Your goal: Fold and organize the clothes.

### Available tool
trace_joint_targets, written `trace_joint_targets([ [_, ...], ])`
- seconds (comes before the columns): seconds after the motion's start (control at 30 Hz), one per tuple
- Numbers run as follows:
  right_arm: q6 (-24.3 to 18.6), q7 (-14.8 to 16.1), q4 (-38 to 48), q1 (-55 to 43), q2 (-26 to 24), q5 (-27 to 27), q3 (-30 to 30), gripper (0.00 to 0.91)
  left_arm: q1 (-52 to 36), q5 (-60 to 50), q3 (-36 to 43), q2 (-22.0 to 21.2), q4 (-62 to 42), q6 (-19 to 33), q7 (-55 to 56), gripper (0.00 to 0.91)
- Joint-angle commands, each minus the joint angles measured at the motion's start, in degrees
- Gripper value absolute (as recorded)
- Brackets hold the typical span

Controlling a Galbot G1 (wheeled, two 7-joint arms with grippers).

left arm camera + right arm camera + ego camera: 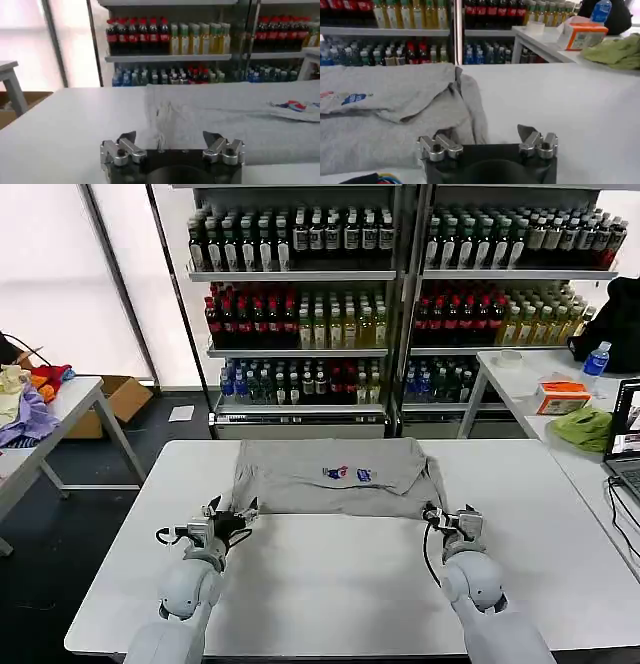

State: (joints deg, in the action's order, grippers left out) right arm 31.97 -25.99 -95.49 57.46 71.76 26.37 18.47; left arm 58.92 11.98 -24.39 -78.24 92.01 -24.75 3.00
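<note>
The grey shirt lay flat on the white surface, folded into a wide strip with its little coloured print facing up. The left gripper sat at the shirt's near left corner with its jaws spread wide and nothing in them. The right gripper sat at the shirt's near right corner, and its jaws were spread wide and held nothing too.
</note>
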Motion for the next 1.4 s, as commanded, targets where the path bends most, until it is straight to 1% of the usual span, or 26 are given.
trace_joint_targets([
  [0.03, 0.2, 0.2, 0.7, 0.0, 0.4, -0.6, -0.1, 0.595, -0.2, -0.5, -0.1, 0.0, -2.0, 0.1, -0.2, 0.494],
  [0.07, 0.2, 0.2, 0.7, 0.0, 0.4, -0.6, -0.1, 0.443, -0.2, -0.5, -0.1, 0.0, -2.1, 0.1, -0.2, 0.272],
  [0.1, 0.1, 0.3, 0.6, 0.3, 0.6, -0.9, -0.1, 0.151, -0.4, -0.6, -0.2, -0.1, -2.7, 0.2, -0.3, 0.02],
  [0.13, 0.0, 0.4, 0.6, 0.5, 0.7, -1.1, -0.1, 0.0, -0.5, -0.6, -0.2, -0.1, -3.1, 0.2, -0.3, 0.0],
  [0.37, -0.4, 1.2, 1.1, 1.5, 0.9, -1.5, -0.2, 0.0, 0.7, -1.1, 0.1, -0.1, -3.0, 0.2, -0.5, 0.0],
  [0.6, -0.8, 1.8, 1.0, 2.8, 0.9, -0.6, -0.2, 0.0, 2.4, -2.1, 0.5, -0.3, -1.2, 0.4, -0.9, 0.0],
  [0.87, -0.7, 2.0, -3.0, 5.4, 0.8, 0.4, 0.4, 0.0, 4.5, -2.1, 0.5, 0.0, 3.2, 1.2, -0.9, 0.0],
  [1.1, -0.3, 1.0, -15.1, 9.9, 0.2, -0.5, 1.9, 0.0, 9.2, -2.1, 0.4, 1.5, 13.1, 1.8, 0.5, 0.0],
  [1.17, 0.0, 0.0, -20.6, 12.2, 0.1, -0.6, 2.1, 0.0, 12.1, -2.2, 0.2, 1.9, 17.3, 1.8, 1.4, 0.0],
  [1.23, 0.0, -0.7, -24.3, 14.7, 0.4, -1.0, 2.4, 0.0, 15.3, -2.2, -0.2, 2.3, 20.4, 1.6, 2.2, 0.0],
  [1.3, 0.1, -1.3, -26.9, 17.4, 0.8, -1.4, 2.6, 0.0, 18.8, -2.1, -0.8, 2.6, 24.1, 1.6, 2.7, 0.0],
  [1.33, 0.0, -1.4, -28.7, 20.6, 1.4, -2.1, 2.8, 0.0, 21.7, -2.0, -1.3, 2.8, 26.9, 1.7, 2.7, 0.0],
  [1.4, -0.8, -1.3, -30.1, 24.0, 2.0, -4.0, 2.9, 0.0, 25.4, -1.8, -1.9, 3.0, 29.4, 2.1, 2.6, 0.0],
])
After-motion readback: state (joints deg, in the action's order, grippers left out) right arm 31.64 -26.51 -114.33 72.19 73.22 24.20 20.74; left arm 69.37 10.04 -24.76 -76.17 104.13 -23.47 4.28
